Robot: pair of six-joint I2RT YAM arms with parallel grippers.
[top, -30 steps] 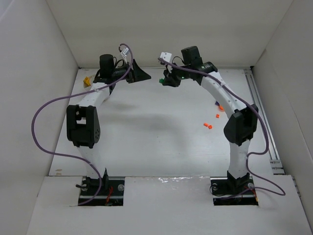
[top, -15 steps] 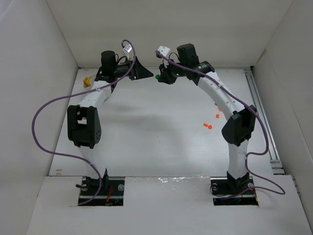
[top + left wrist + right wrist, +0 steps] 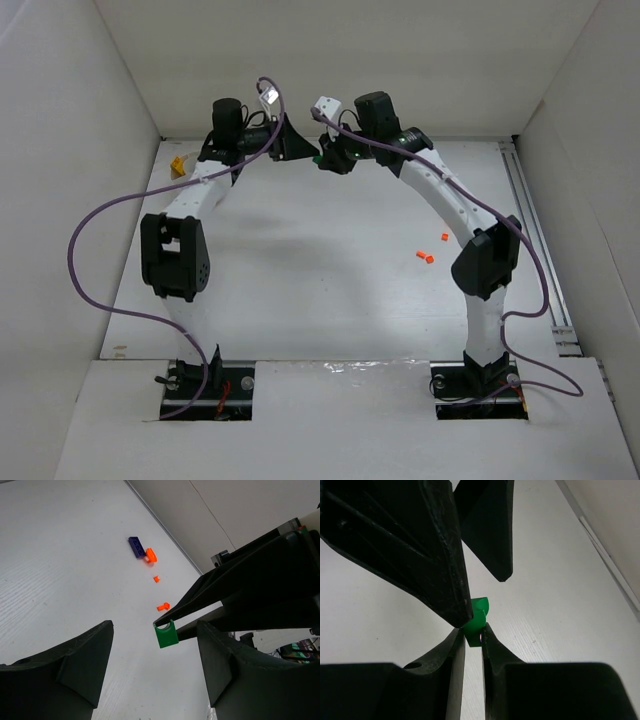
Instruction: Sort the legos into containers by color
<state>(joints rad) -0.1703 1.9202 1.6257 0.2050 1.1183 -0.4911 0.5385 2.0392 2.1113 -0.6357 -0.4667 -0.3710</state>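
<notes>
White table within white walls. Right gripper is raised over the far middle of the table, jaws clenched on a green lego pinched at the fingertips. Left gripper faces it, jaws released and standing wide on either side of that brick; whether a finger touches it cannot be told. Dark blue lego lies on the table just beside an orange lego, with two smaller orange pieces near them.

Your left arm and right arm arch together over the far end of the table, with the left gripper and right gripper nearly meeting. A green lego shows at the right gripper's tip. Two orange legos lie beside the right arm.
</notes>
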